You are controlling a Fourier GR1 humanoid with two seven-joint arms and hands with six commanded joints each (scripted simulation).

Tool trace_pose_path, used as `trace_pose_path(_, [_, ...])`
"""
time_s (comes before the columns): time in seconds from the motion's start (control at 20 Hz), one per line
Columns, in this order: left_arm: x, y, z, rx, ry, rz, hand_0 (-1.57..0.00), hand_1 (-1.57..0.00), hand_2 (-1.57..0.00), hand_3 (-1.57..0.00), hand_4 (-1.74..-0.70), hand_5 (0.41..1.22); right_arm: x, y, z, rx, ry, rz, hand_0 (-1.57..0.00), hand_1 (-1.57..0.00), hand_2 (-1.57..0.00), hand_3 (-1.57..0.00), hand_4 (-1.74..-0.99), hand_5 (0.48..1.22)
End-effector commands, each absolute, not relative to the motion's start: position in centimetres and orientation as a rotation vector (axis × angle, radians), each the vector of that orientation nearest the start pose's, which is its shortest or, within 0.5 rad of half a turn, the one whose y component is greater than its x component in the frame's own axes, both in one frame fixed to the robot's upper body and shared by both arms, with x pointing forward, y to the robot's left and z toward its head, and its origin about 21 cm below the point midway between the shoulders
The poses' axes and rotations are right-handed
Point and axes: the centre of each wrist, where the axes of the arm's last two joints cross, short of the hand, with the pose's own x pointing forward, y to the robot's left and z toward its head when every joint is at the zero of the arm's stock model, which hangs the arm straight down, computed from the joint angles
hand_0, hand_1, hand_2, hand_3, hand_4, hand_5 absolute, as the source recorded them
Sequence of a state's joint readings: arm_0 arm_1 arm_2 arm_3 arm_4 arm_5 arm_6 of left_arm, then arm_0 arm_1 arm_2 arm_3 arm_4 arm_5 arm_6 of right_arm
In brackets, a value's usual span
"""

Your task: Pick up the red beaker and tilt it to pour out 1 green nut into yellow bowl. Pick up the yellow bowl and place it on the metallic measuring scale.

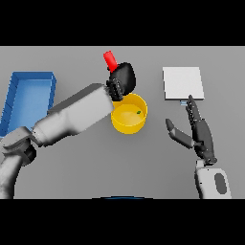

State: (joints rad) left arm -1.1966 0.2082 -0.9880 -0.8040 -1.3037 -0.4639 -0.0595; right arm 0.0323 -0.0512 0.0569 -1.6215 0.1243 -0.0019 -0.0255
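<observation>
Red beaker [110, 61] up in the air, tipped over just behind the far-left rim of the yellow bowl [125, 124], clamped in the left hand [122, 78] with fingers wrapped round its lower part. Only the red top end poking out past the hand, so no telling where the mouth points.

Small green nut [139, 113] already sitting inside the bowl, over on the right side of the floor. Looks like the one nut wanted, so pouring seems done. Best bet now: level the beaker back upright slowly, no jerks, so nothing extra rolls out. Then carry it clear of the rim before setting it down, well apart from the bowl, to leave room for the next grab.

Right hand [200, 134] waiting near the bowl's right side, fingers straight and spread, holding nothing. Metallic measuring scale [183, 83] just beyond it, pale square plate, bare. Good spot for the handover: short hop from bowl to scale.

Blue bin [13, 98] way off on the left, not in play. Grey table [143, 162] under it all.
</observation>
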Motion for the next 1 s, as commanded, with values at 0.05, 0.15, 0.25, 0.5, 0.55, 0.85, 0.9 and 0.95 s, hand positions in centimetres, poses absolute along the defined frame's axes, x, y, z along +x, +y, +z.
trace_pose_path(0.05, [39.4,1.8,11.8,-1.403,0.849,2.761,-1.57,-1.57,-1.57,-1.56,-1.74,1.221,24.0,-22.8,0.6,-0.097,-1.610,0.168,0.00,0.00,0.00,0.00,-1.280,0.601])
trace_pose_path(0.15, [39.5,1.7,12.2,-1.435,0.784,2.737,-1.57,-1.57,-1.57,-1.57,-1.74,1.221,24.0,-23.0,0.3,-0.111,-1.612,0.181,0.00,0.00,0.00,0.00,-1.282,0.603])
trace_pose_path(0.25, [39.4,1.5,12.1,-1.440,0.728,2.713,-1.57,-1.57,-1.57,-1.57,-1.74,1.221,24.2,-22.6,0.5,-0.117,-1.628,0.179,0.00,0.00,0.00,0.00,-1.274,0.592])
trace_pose_path(0.5, [39.8,1.1,12.6,-1.477,0.671,2.649,-1.57,-1.57,-1.57,-1.57,-1.74,1.221,24.1,-23.1,0.2,-0.134,-1.607,0.184,0.00,0.00,0.00,0.00,-1.238,0.584])
trace_pose_path(0.55, [40.1,1.4,13.1,-1.475,0.682,2.640,-1.57,-1.57,-1.57,-1.57,-1.74,1.221,24.3,-23.2,0.3,-0.123,-1.613,0.183,0.00,0.00,0.00,0.00,-1.235,0.584])
trace_pose_path(0.85, [42.1,1.9,20.0,-1.647,0.844,2.513,-1.57,-1.27,-1.25,-1.57,-1.64,1.189,24.3,-22.5,0.7,-0.100,-1.652,0.194,0.00,0.00,0.00,0.00,-1.222,0.609])
trace_pose_path(0.9, [42.5,1.9,22.4,-1.731,0.874,2.457,-1.57,-1.33,-1.32,-1.36,-1.66,1.196,24.4,-22.4,0.7,-0.087,-1.651,0.188,0.00,0.00,0.00,0.00,-1.224,0.615])
trace_pose_path(0.95, [42.9,2.2,23.9,-1.776,0.908,2.432,-1.57,-1.38,-1.37,-1.21,-1.68,1.201,24.6,-22.6,0.7,-0.081,-1.647,0.182,0.00,0.00,0.00,0.00,-1.231,0.620])
